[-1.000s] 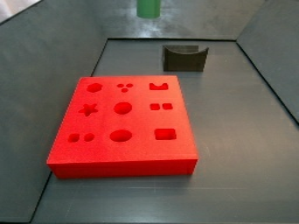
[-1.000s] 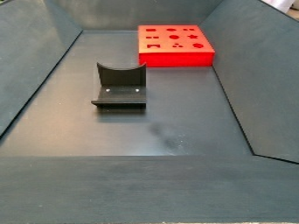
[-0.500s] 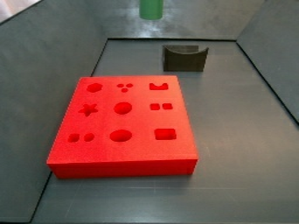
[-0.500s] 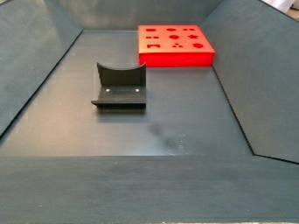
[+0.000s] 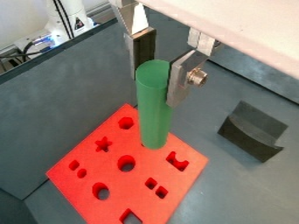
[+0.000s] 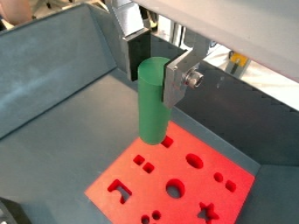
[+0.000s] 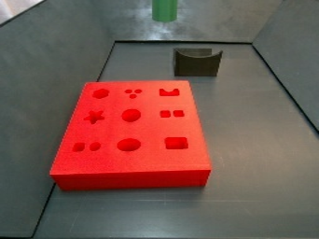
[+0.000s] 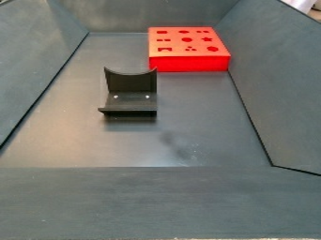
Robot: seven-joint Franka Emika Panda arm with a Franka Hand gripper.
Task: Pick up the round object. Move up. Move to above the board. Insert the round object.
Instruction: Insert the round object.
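Your gripper (image 5: pixel 160 59) sits high above the bin floor, jaws clamped on the peg (image 5: pixel 153 103) — silver fingers (image 5: pixel 184 77) press its upper end from both sides in both wrist views (image 6: pixel 160 73). The peg (image 6: pixel 152 99) hangs upright, most of its length free below the pads, lower end clear of everything.

In both wrist views the board (image 5: pixel 126 171) lies flat beneath the peg; the peg's tip shows over the board's (image 6: pixel 176 183) edge region, not over any one hole you can be sure of. Star, circles, squares and ovals are all open on top.

In a side view only the peg's lower end (image 7: pixel 163 9) enters at the top edge of the frame, high over the far end of the bin; the gripper itself is out of frame there. The board (image 7: pixel 130 133) lies against the left wall, and the dark notched block (image 7: pixel 197 62) stands behind it, well apart.

In a side view from the opposite end, the block (image 8: pixel 128 93) is nearer, the board (image 8: pixel 190 48) far back — neither peg nor gripper shows.
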